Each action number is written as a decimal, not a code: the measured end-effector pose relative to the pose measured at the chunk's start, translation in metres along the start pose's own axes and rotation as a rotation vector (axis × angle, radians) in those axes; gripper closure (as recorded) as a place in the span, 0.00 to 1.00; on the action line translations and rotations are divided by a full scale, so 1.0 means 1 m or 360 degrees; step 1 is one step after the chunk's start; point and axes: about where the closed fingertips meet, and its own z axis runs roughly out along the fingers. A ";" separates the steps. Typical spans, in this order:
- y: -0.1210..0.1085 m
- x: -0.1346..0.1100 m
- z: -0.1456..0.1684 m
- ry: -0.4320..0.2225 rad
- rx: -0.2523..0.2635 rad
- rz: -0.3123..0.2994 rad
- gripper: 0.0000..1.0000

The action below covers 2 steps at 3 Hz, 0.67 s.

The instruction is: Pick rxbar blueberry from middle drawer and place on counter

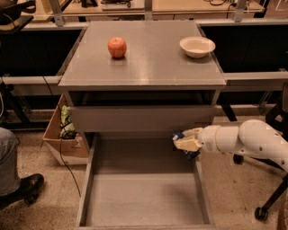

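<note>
Tan wooden desks (180,5) ran along the back, and in front of them stood the grey cabinet with its counter (153,63) slightly glossy under the light. On the counter a red apple (117,47) sat toward the left rear and a pale bowl (197,46) toward the right rear, well apart. Below the counter, a shorter drawer (139,117) showed its plain front panel. Under that, the middle drawer (139,197) was pulled far out, its flat floor bare. From the right, the white arm (252,139) reached over the drawer's right wall near its back end. The gripper (185,143) hung there, its fingers clamped on the rxbar blueberry (191,154), whose dark wrapper showed above and below them, held off the drawer floor. A cardboard box (58,143) stood on the floor to the cabinet's left.
</note>
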 end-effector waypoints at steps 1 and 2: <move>0.013 -0.062 -0.016 -0.0058 0.0066 -0.0171 1.00; 0.012 -0.146 -0.051 -0.0186 0.0124 -0.0320 1.00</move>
